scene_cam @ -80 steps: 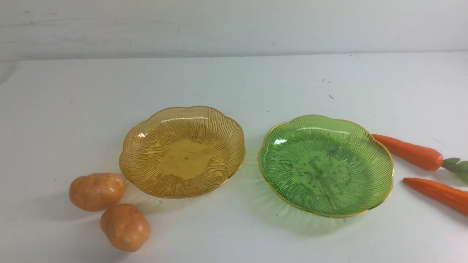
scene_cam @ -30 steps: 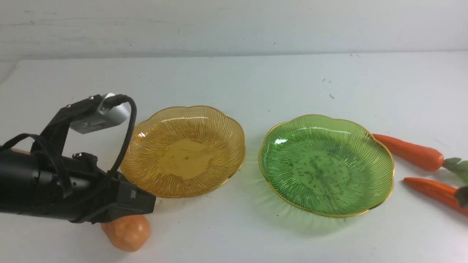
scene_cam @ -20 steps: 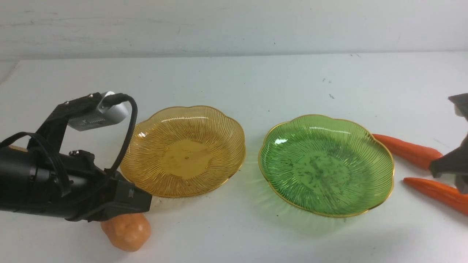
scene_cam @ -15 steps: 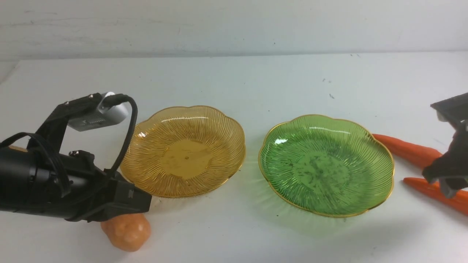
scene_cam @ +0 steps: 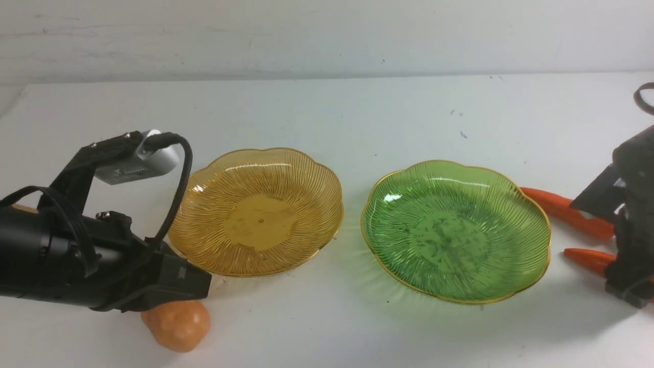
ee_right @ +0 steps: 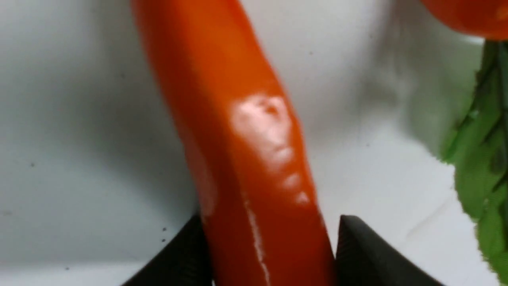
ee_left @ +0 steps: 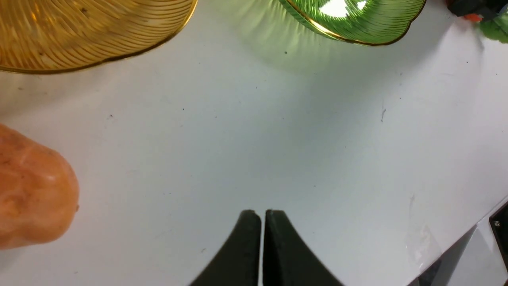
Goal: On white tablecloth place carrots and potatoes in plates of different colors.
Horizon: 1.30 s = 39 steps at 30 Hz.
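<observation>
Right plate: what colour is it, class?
Green plate with a gold rim; front view shows it best.

Wht tablecloth (scene_cam: 327,112) w/ amber plate (scene_cam: 255,212), green plate (scene_cam: 454,230); potato (scene_cam: 176,324); 2 carrots (scene_cam: 554,205)

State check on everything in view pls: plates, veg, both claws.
white tablecloth: flat, everything sits on it
amber plate: upright, empty
green plate: upright, empty
potato: on the tablecloth, outside both plates
near carrot: lying on the tablecloth, between the right claw's fingers
far carrot: lying on the tablecloth beside the green plate
left claw: shut, empty
right claw: straddling the near carrot, grip unclear
</observation>
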Each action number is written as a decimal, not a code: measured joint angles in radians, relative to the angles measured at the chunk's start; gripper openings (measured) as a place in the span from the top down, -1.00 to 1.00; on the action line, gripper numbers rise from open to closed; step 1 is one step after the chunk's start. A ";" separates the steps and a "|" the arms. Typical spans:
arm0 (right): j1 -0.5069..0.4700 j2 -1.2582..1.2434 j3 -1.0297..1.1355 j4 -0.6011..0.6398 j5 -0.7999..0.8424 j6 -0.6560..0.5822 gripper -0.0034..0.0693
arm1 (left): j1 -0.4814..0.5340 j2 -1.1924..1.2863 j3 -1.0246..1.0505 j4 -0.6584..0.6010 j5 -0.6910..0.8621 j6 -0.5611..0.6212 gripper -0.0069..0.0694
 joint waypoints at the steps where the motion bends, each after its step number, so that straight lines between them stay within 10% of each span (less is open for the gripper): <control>1: 0.000 0.000 -0.001 0.010 0.009 0.000 -0.13 | 0.000 0.000 0.000 0.000 0.000 0.000 0.82; 14: 0.000 -0.052 -0.244 0.132 0.156 0.012 -0.05 | 0.000 0.000 0.000 0.002 0.001 -0.001 0.82; 28: 0.104 -0.156 -0.386 0.697 0.145 -0.135 -0.05 | 0.000 0.000 0.000 0.002 0.001 -0.001 0.82; 39: 0.219 0.009 -0.379 0.571 0.073 -0.107 -0.39 | 0.000 0.000 0.000 0.002 0.000 -0.001 0.82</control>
